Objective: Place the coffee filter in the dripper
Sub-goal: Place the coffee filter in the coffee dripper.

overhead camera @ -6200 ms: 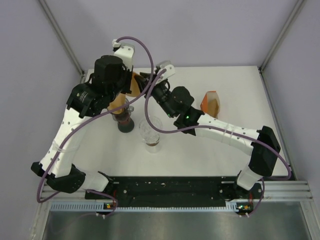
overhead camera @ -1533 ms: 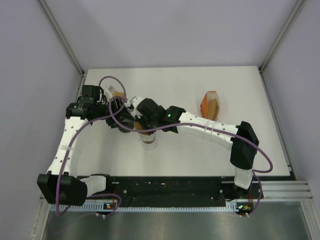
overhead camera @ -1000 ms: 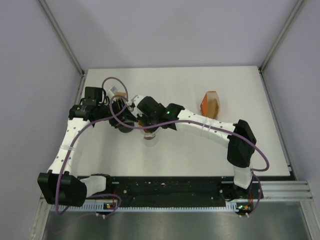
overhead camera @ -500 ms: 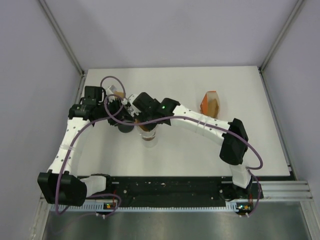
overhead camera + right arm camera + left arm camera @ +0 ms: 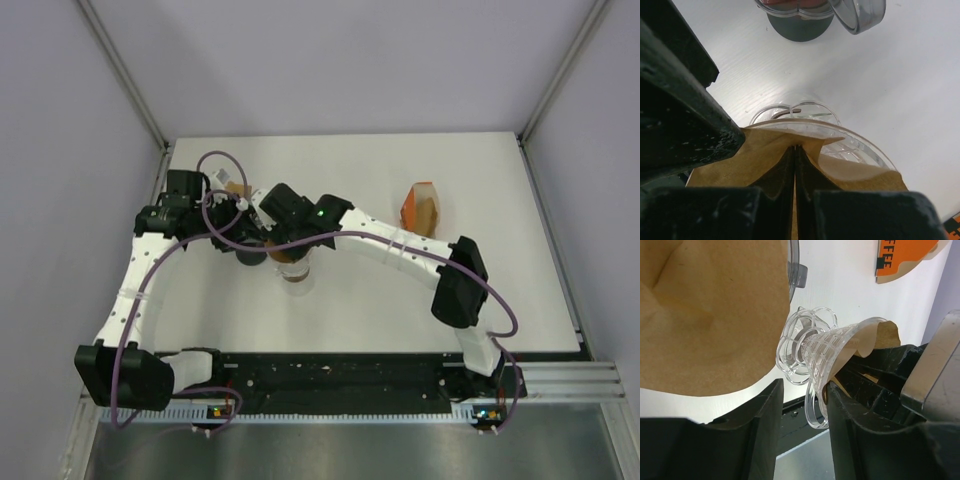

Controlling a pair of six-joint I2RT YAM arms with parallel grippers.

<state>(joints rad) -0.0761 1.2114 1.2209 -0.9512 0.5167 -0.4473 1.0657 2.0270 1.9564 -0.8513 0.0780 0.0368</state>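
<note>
On the table, the filter sits in the dripper, its fold pinched in my right gripper; the jar stands just left, my left gripper beside it, the pack well off right.

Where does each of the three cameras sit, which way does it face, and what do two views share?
Top external: fixed above and behind the bases, facing down at the table; left arm and right arm show.
Left wrist: on the left arm, facing past the left gripper at the dripper's side.
Right wrist: on the right arm, facing past the right gripper at the coffee filter in the dripper's mouth.
Shared: both wrist views show dripper and filter.
</note>
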